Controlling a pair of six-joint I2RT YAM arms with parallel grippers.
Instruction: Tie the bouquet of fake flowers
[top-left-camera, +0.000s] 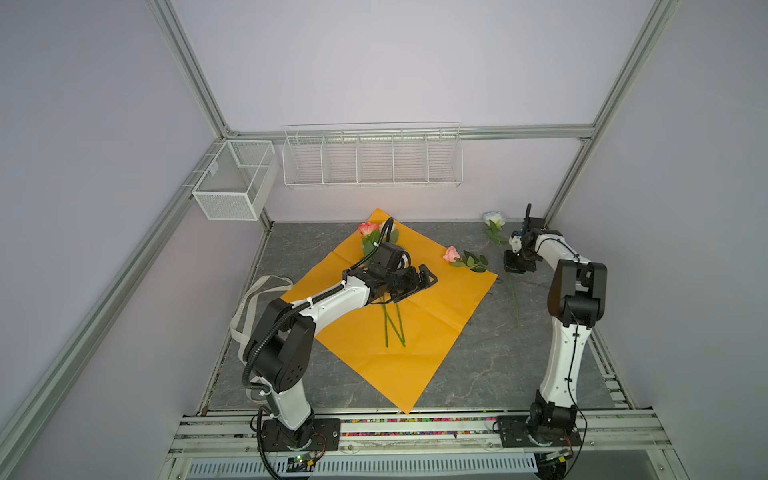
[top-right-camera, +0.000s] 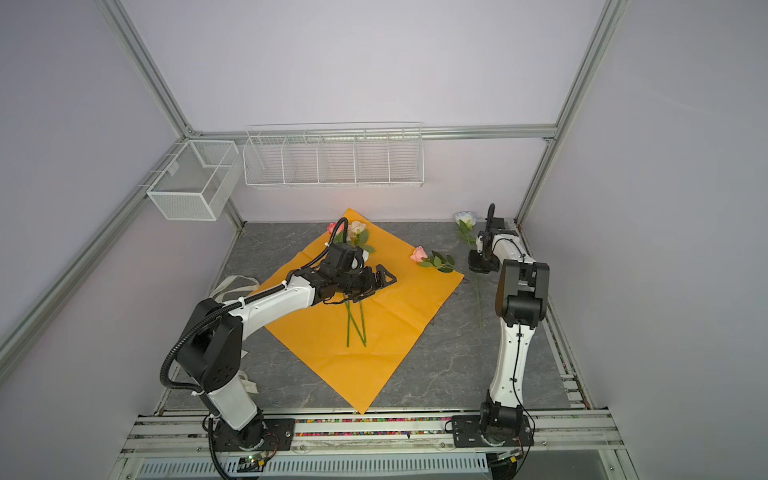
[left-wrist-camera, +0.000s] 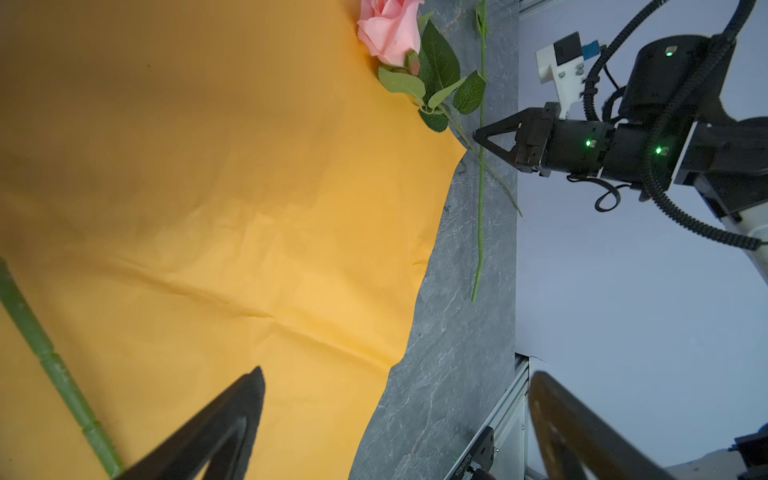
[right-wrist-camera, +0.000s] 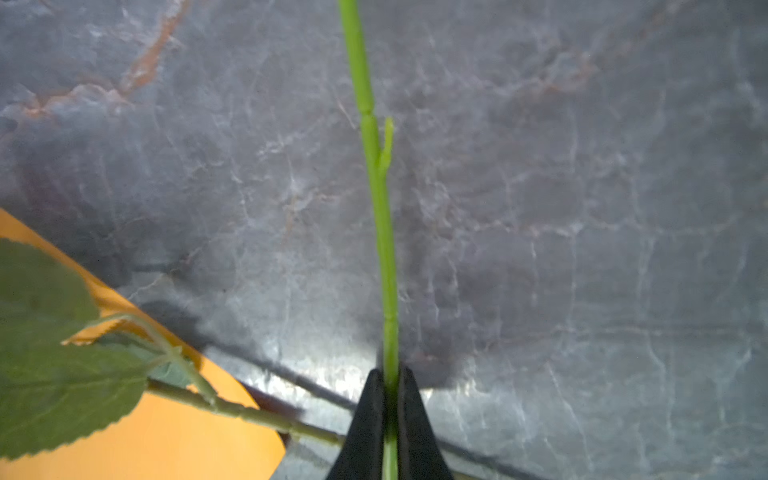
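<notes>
Right claw (right-wrist-camera: 390, 374): clamped on white rose stem (right-wrist-camera: 382, 208), low on the counter (right-wrist-camera: 582, 208).
Left claw (top-left-camera: 415, 287): apart, above orange paper (top-left-camera: 415, 332); three fake flowers (top-left-camera: 368, 228) beneath.
Advice: lift stem straight; avoid snagging pink rose (top-left-camera: 451, 254) beside claw.

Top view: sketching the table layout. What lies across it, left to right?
Cream fabric ribbon, flat orange paper sheet, pink artificial rose at its right corner, white artificial rose's bloom, right hand.
</notes>
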